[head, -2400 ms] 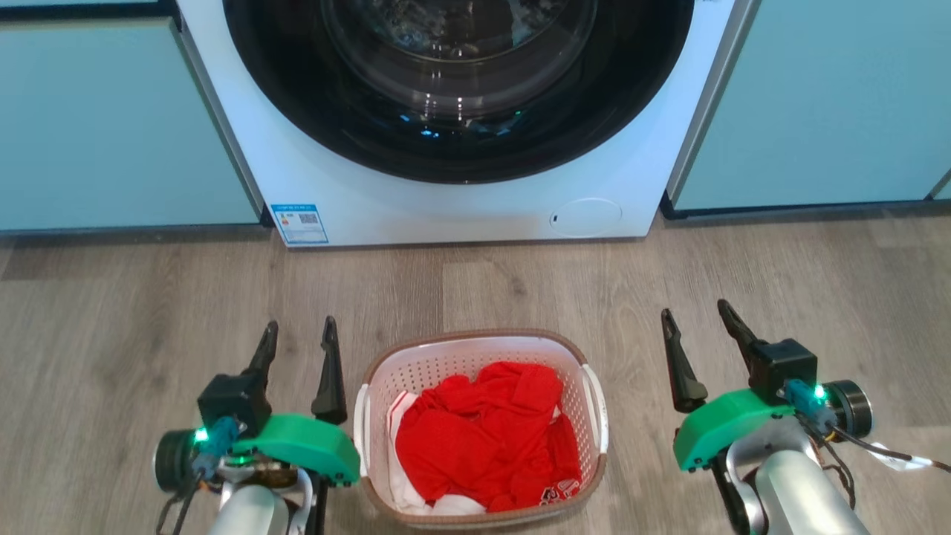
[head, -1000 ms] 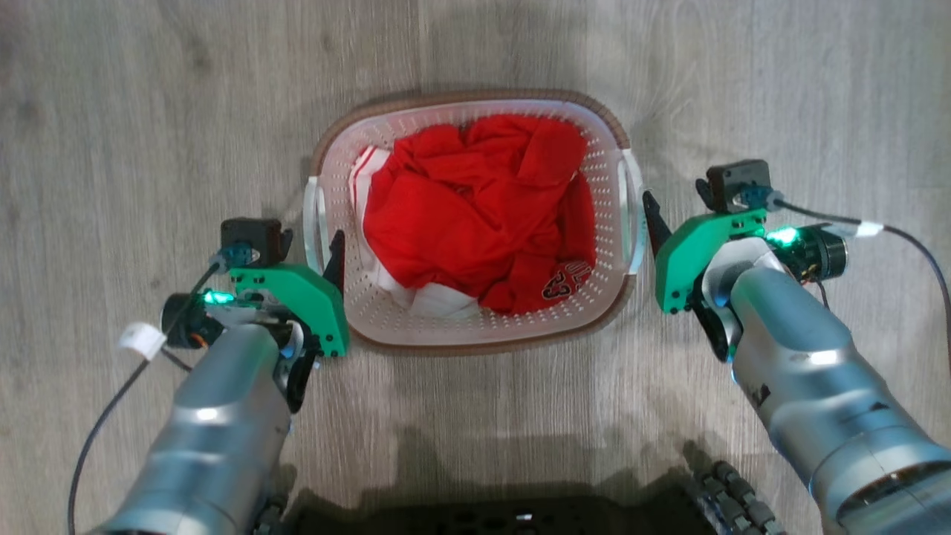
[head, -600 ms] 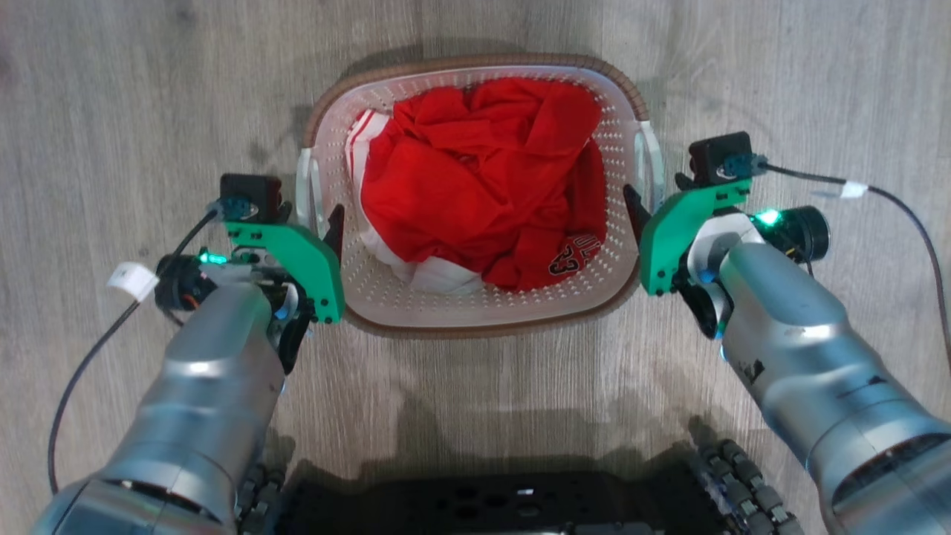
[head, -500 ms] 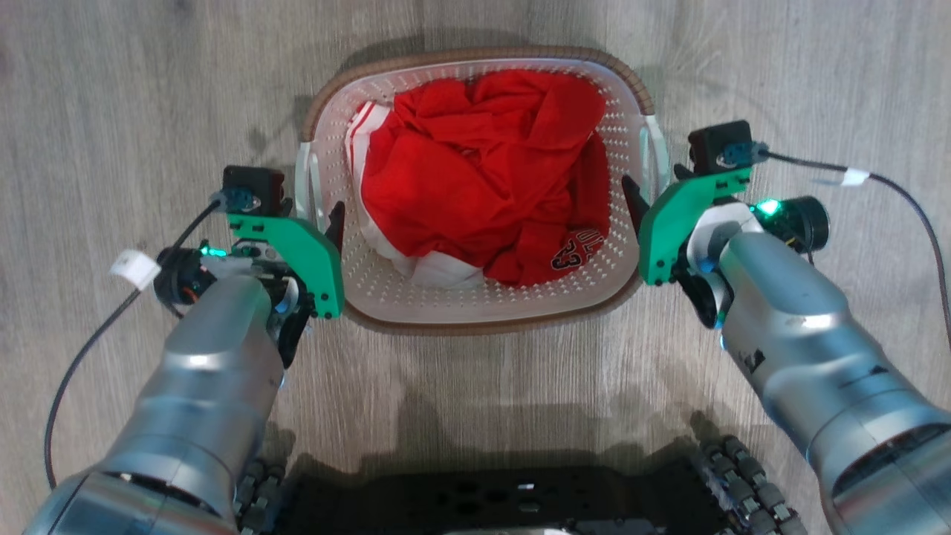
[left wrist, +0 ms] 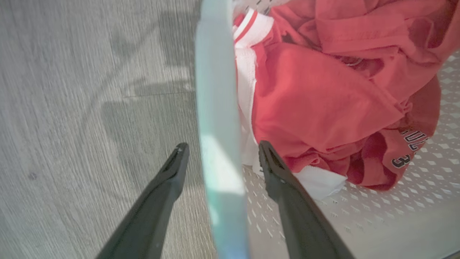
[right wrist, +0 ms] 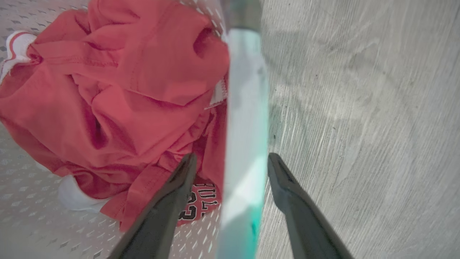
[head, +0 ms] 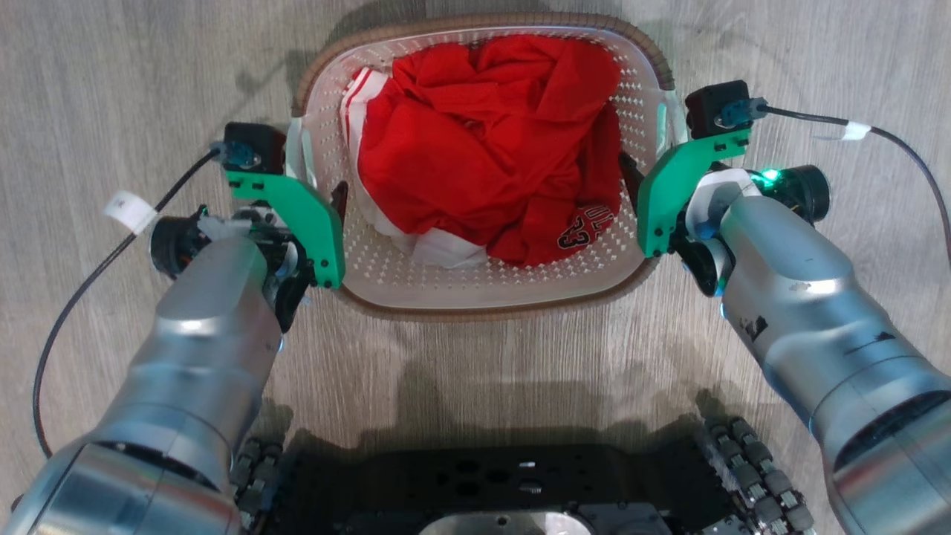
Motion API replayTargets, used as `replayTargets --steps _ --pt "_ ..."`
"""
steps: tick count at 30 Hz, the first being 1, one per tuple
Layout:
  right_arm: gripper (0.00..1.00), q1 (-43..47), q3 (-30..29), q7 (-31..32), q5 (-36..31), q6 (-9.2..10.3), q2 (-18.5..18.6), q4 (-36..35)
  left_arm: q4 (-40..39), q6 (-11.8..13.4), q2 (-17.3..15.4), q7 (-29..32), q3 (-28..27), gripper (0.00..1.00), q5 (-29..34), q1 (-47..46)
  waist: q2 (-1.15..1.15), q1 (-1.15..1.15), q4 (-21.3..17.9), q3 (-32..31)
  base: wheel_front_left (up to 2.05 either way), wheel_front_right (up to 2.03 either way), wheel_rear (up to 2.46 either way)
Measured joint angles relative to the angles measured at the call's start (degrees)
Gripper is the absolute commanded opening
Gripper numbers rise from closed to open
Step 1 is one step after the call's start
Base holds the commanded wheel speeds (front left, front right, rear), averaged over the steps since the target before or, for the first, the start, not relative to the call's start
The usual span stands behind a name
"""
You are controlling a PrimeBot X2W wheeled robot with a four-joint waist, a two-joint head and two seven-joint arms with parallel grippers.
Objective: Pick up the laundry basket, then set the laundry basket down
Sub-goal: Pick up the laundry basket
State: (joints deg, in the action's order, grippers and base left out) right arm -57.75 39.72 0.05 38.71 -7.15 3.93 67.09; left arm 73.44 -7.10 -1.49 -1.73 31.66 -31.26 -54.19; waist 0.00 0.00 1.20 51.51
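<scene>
The laundry basket [head: 487, 306], white and perforated with a brown rim, sits on the wood floor between my arms and holds red and white clothes [head: 490, 141]. My left gripper [head: 316, 192] is open astride the basket's left handle [left wrist: 219, 108]: one finger is outside over the floor, the other inside the basket, with small gaps on both sides. My right gripper [head: 654, 160] is open astride the right handle [right wrist: 246, 90] in the same way, its inner finger beside the red cloth. The left gripper [left wrist: 222, 146] and right gripper [right wrist: 231, 157] both point downward.
Grey wood floor [head: 111, 59] surrounds the basket. My black wheeled base [head: 475, 483] lies close below it in the head view. A cable [head: 877, 134] trails from the right wrist and another cable [head: 67, 312] from the left wrist.
The head camera has tilted down, so the washing machine left the picture. Both grippers came down to the basket and now straddle its handles.
</scene>
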Motion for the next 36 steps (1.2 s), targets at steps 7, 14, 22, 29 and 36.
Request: replayTargets --steps 7,14,22,29,36 --pt "1.0 -2.16 1.87 0.74 1.91 0.0 0.02 0.93 0.18 -0.01 0.0 1.75 1.69 1.0 -1.12 -0.21 0.0 0.0 0.08 1.42 0.0 0.0 0.0" --pt "1.0 -2.2 4.03 0.99 4.1 0.0 0.01 1.25 0.16 -0.02 0.01 2.14 3.52 1.0 -2.35 -1.33 0.0 -0.01 0.34 1.79 0.0 0.0 0.0" --pt "0.0 -2.31 6.27 1.22 5.41 0.0 0.02 1.52 -0.23 -0.02 0.01 2.41 5.42 0.0 -4.55 -1.32 0.0 -0.01 0.6 2.02 0.0 0.0 0.0" --pt "0.0 -3.63 7.02 1.3 7.38 0.01 0.08 1.96 -0.9 -0.01 0.04 3.19 7.26 0.0 -7.44 -1.29 0.0 0.0 0.99 2.09 0.0 0.0 0.0" --pt "0.0 -3.64 8.55 1.65 9.45 0.01 0.21 2.41 -0.77 0.0 0.02 3.45 10.02 0.0 -8.78 -1.1 0.0 0.0 0.88 1.53 0.0 0.0 0.0"
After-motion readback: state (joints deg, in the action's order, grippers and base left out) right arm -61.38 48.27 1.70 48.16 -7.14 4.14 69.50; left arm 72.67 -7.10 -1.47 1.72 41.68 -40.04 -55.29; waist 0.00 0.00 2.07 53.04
